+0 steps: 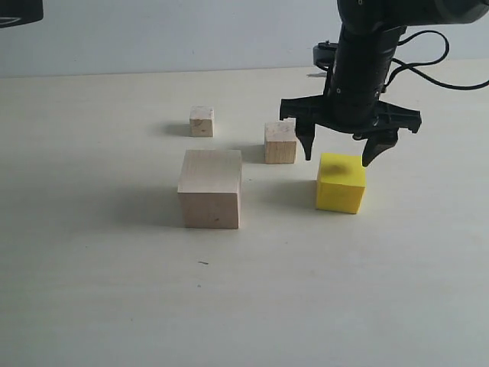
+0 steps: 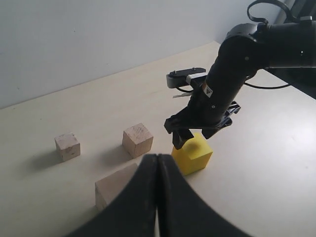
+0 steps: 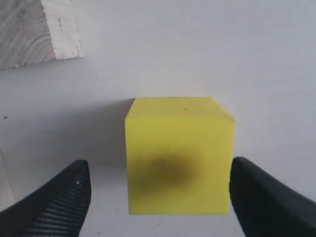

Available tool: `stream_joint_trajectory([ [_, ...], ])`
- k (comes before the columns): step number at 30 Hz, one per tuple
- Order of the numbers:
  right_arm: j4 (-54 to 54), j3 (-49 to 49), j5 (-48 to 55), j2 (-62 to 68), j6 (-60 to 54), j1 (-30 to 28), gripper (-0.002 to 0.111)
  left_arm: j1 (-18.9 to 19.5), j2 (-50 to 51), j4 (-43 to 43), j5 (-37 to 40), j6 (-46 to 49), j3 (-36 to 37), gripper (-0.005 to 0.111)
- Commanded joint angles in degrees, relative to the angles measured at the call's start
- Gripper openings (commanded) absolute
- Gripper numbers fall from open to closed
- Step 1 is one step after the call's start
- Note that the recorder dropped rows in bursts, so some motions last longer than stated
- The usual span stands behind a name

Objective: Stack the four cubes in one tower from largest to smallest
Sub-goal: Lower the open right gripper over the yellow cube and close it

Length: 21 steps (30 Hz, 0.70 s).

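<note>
I take the large cube (image 1: 210, 191) as my reference. Nothing is stacked yet: all 4 cubes sit apart on the table (image 1: 344, 290). The yellow cube (image 1: 341, 191) stands to the right of the large cube in the exterior view. The small cube (image 1: 280, 143) is behind and right of it, and the tiny cube (image 1: 202, 121) is behind it.

My right claw (image 1: 338, 157) hangs over the yellow cube, spread wide and holding nothing. Its tips straddle the cube near its top. The wrist view shows a clear gap on the left side only, and the cube looks square to the fingers.

The left claw (image 2: 158, 197) is fully closed and empty, parked on the near side of the large cube.

I see 4 risks from here:
- If I come down off-centre, a tip could land on the cube's top edge.
- If 1 finger touches first as I close, it could shove or twist the cube.
- A pinch too high could let the cube swing on the way over.
- The small cube stands near my path to the large cube, so a low carry could clip it.
</note>
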Motion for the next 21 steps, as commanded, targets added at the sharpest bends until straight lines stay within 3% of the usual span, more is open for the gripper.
stream_joint_trajectory([
  [1,-0.78,-0.38,0.21,-0.08,-0.02,-0.36,0.074,0.28,-0.30,0.25,0.07,-0.15,0.15,0.000],
  [21,-0.41,-0.38,0.78,4.99,-0.66,-1.31,0.074,0.28,-0.30,0.47,0.15,-0.15,0.15,0.000],
])
